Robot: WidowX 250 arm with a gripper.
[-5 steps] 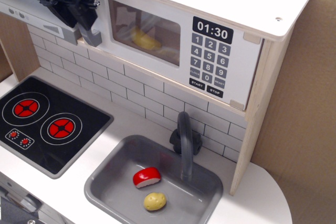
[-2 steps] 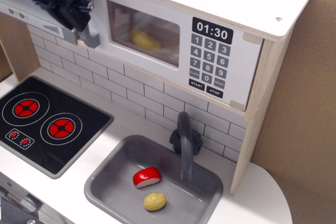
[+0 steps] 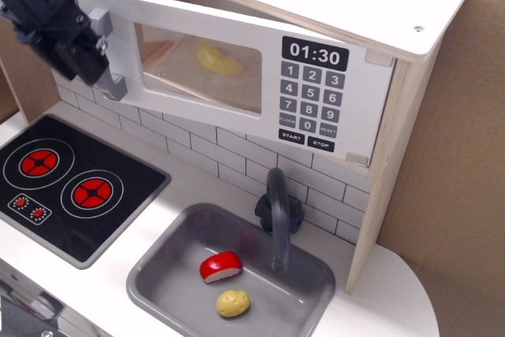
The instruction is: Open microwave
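Black gripper (image 3: 88,53) fingers seem clamped on the grey handle (image 3: 108,51) of the microwave (image 3: 316,76), door ajar.

We see that the microwave (image 3: 260,53) door (image 3: 229,76) has swung outward since a second ago: its left, handle edge now stands away from the wooden box, leaving a gap at the top left, while the keypad side stays at the hinge. The gripper (image 3: 79,37) has moved left and nearer with the grey handle (image 3: 106,53), which it was already at earlier. The yellow item (image 3: 217,59) inside now shows higher in the window, with more of the wooden floor visible.
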